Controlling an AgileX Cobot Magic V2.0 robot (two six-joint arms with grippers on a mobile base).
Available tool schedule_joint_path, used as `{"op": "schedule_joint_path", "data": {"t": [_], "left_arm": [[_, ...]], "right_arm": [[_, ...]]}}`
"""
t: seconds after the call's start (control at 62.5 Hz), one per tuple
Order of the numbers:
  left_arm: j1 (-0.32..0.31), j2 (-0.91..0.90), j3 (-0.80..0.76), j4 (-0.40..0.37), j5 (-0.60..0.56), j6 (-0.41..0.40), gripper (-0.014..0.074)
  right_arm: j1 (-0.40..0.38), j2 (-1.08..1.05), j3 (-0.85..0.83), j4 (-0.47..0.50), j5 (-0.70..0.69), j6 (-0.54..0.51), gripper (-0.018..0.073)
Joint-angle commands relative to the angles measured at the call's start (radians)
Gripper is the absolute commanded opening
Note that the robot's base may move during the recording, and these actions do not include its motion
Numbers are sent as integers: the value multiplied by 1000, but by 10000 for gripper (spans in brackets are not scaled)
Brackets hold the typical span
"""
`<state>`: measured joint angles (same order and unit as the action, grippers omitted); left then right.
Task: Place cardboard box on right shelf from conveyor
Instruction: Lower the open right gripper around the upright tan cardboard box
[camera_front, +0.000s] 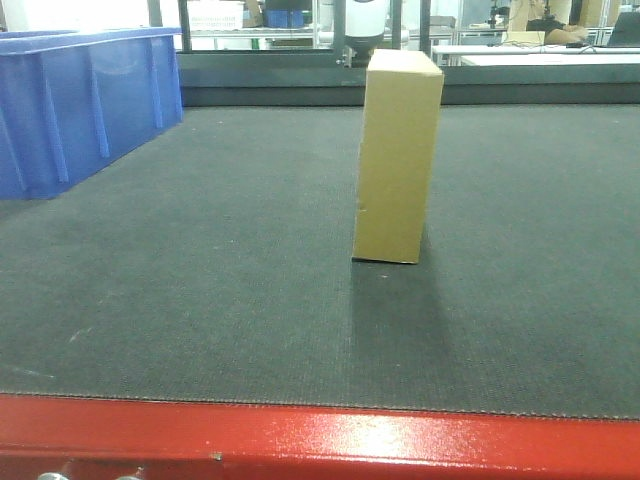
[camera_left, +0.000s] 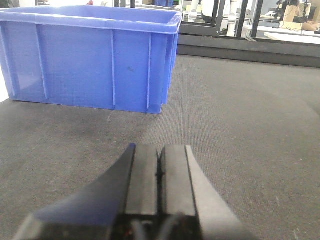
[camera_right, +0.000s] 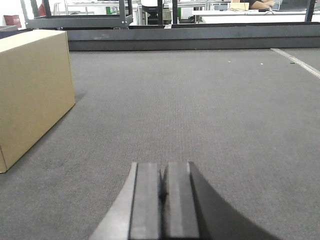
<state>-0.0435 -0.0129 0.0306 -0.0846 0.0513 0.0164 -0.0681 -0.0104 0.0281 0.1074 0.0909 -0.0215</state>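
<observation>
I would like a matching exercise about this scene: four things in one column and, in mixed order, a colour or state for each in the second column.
Column one:
1. cardboard box
2. plastic bin
3. conveyor frame
4. left gripper

Column two:
A. glossy red
B. tan, standing upright
C. shut, holding nothing
D. blue, open on top

Pairs: 1-B, 2-D, 3-A, 4-C
</observation>
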Motion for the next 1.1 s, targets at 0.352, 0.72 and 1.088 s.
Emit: {"op": "schedule_joint_path", "data": {"t": [0.352, 0.72, 1.088], "left_arm": [[-7, -12, -4, -7, -91, -5, -119], [-7, -12, -4, -7, -91, -5, -119], [-7, -12, -4, -7, -91, -5, -119]], "right_arm": [[3, 2, -150, -3, -77, -6, 37], [4, 348, -499, -16, 9, -6, 517], [238, 790, -883, -44, 208, 22, 605]]}}
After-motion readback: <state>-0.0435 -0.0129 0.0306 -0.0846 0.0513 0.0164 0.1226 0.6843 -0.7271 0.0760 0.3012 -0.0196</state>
